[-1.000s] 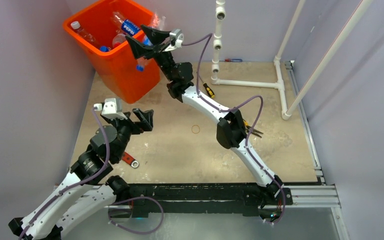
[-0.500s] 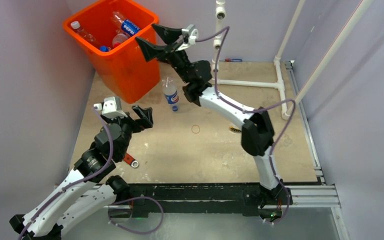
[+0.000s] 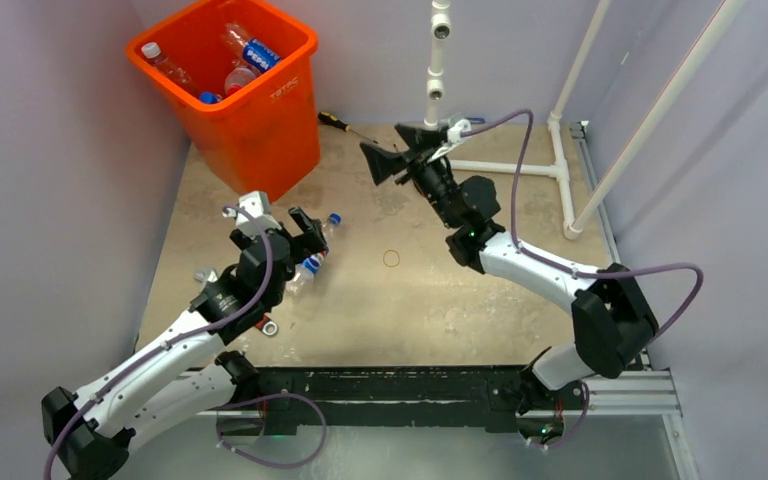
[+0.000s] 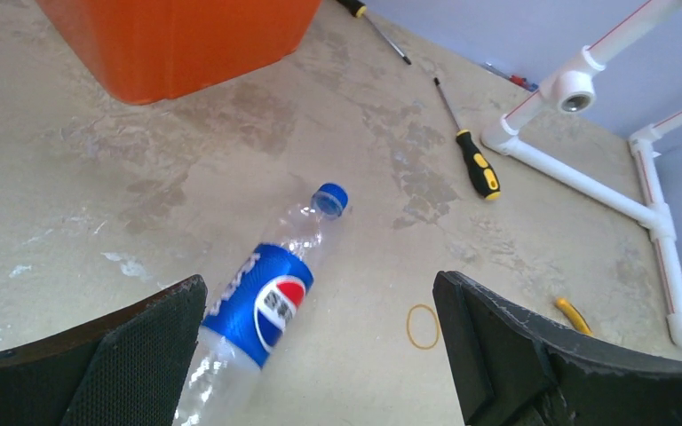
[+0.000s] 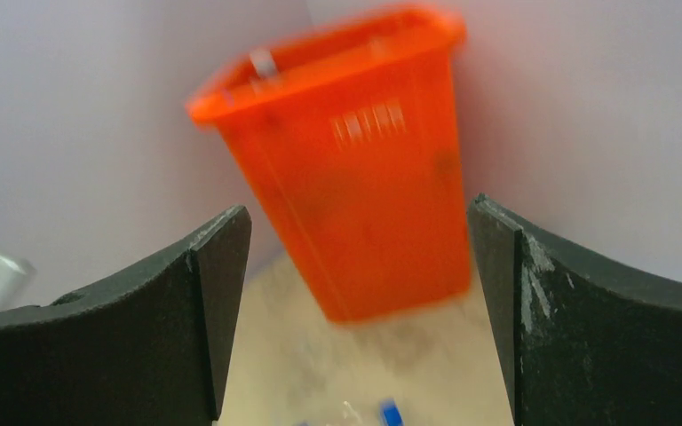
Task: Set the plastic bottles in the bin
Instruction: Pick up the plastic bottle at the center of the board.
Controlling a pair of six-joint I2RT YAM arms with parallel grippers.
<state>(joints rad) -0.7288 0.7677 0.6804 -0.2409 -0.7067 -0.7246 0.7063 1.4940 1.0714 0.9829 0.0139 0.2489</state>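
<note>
"Pepsi" on the bottle (image 4: 262, 306) label

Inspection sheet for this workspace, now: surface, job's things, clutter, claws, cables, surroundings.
Surface: tan tabletop, worn and stained.
Job's things: orange bin upright at far left, with several bottles inside; one blue-capped bottle lies on the table outside it.
Clutter: screwdriver by the bin, black-and-yellow screwdriver, wrench partly under the left arm, rubber band.
Claws: left claw open above the lying bottle, not gripping; right claw open, empty.
Cables: purple cable loops along each arm; no snag seen.
Surroundings: white pipe frame at far right; plain walls.
</note>
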